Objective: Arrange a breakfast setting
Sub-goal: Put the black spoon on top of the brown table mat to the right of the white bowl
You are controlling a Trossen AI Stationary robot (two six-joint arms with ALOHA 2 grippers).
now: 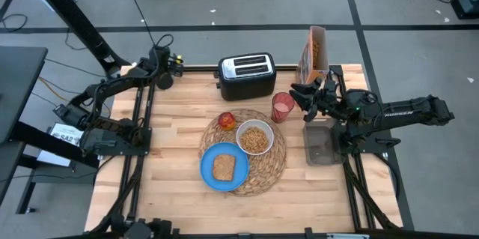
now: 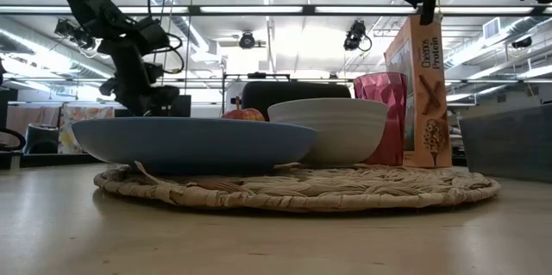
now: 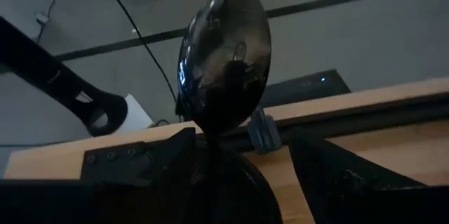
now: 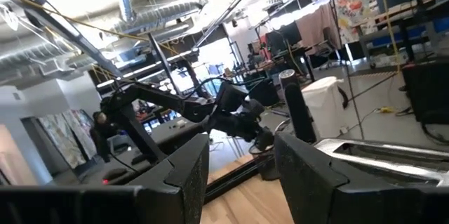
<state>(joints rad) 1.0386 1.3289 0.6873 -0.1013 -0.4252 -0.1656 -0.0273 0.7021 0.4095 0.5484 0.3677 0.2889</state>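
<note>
The woven straw placemat [image 1: 273, 165] lies mid-table. On it rest the blue plate [image 1: 209, 173] carrying the toast slice [image 1: 224, 167], the white bowl [image 1: 254, 138] with cereal, and the red fruit [image 1: 227, 120]. The pink cup [image 1: 283, 107] stands at the mat's far right edge. My left gripper [image 1: 162, 70] is raised over the table's far left corner, part open around the metal spoon [image 3: 224, 62]. My right gripper [image 1: 305, 104] is open and empty, just right of the cup, pointing left. My left gripper has its fingers apart around the spoon's handle, below the neck [image 3: 210, 136]. The handle runs down between the two fingers [image 3: 161, 157], where it is too dark to show any contact. The spoon's bowl sticks out beyond the fingertips, clear of the table.
The black toaster [image 1: 247, 76] stands at the far edge behind the mat. A cereal box [image 1: 314, 52] stands upright at the far right. The dark tray [image 1: 320, 144] lies right of the mat, under my right arm. Bare wood shows left of the mat and along the near edge.
</note>
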